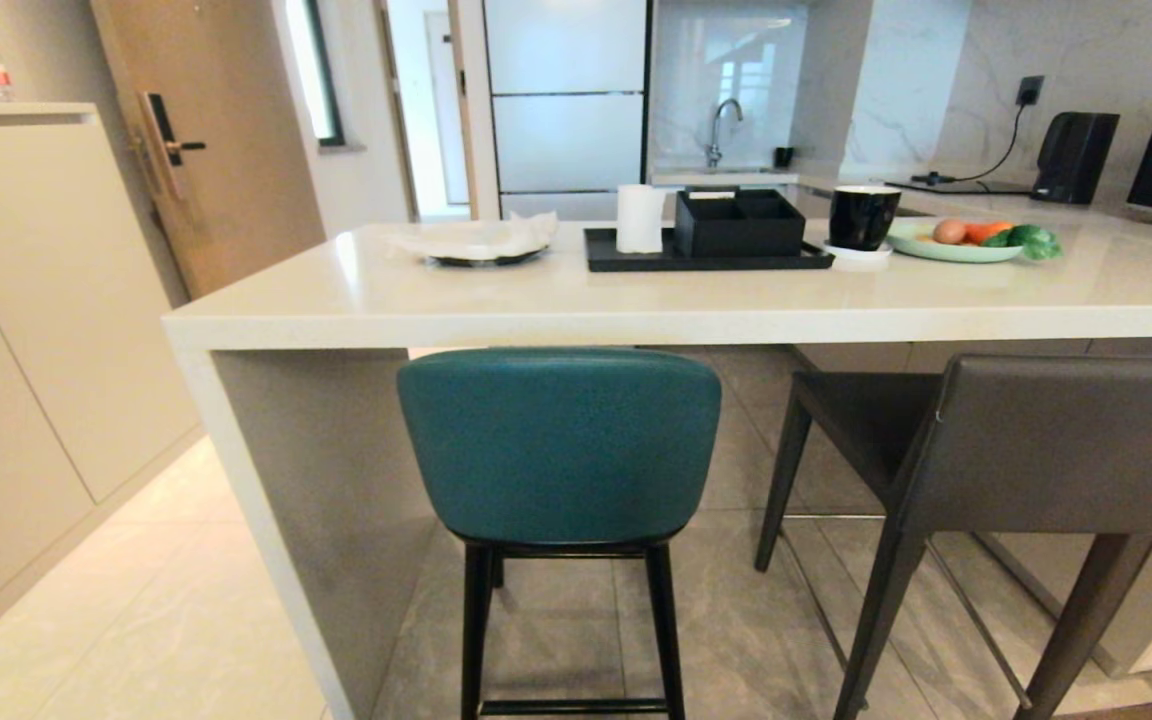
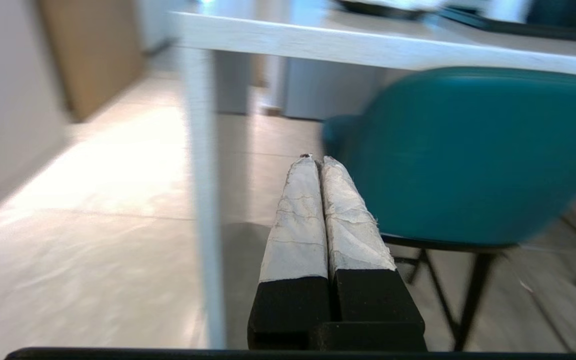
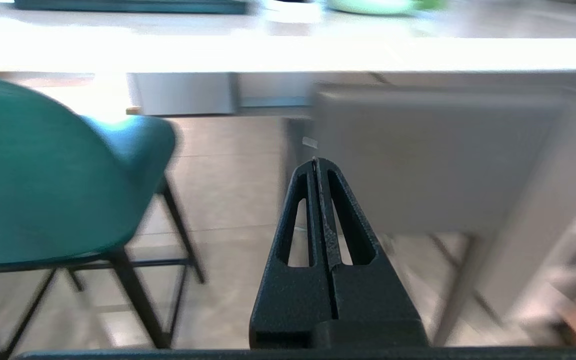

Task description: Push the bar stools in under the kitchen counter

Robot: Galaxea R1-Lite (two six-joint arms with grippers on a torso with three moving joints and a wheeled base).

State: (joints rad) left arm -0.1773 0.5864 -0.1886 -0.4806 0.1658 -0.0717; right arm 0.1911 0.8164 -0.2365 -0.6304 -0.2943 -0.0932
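Observation:
The teal bar stool [image 1: 558, 445] stands with its seat-back just under the front edge of the kitchen counter [image 1: 636, 300]. To its right stands the dark-grey bar stool [image 1: 1036, 450], angled, with its back a little out from the counter. Only the tip of my left gripper shows in the head view, at the lower left edge. In the left wrist view my left gripper [image 2: 318, 159] is shut and empty, short of the teal stool [image 2: 468, 155] and beside the counter's slab leg [image 2: 203, 200]. My right gripper [image 3: 315, 161] is shut and empty, level with the grey stool's back [image 3: 418, 155], apart from it, with the teal stool [image 3: 43, 180] off to one side.
On the counter stand a black tray [image 1: 706, 255] with a box and a paper roll, a black cup [image 1: 861, 215], a plate of vegetables [image 1: 966, 240] and a cloth on a dish [image 1: 481, 242]. Beige cupboards [image 1: 36, 320] line the left. Tiled floor lies between them and the counter.

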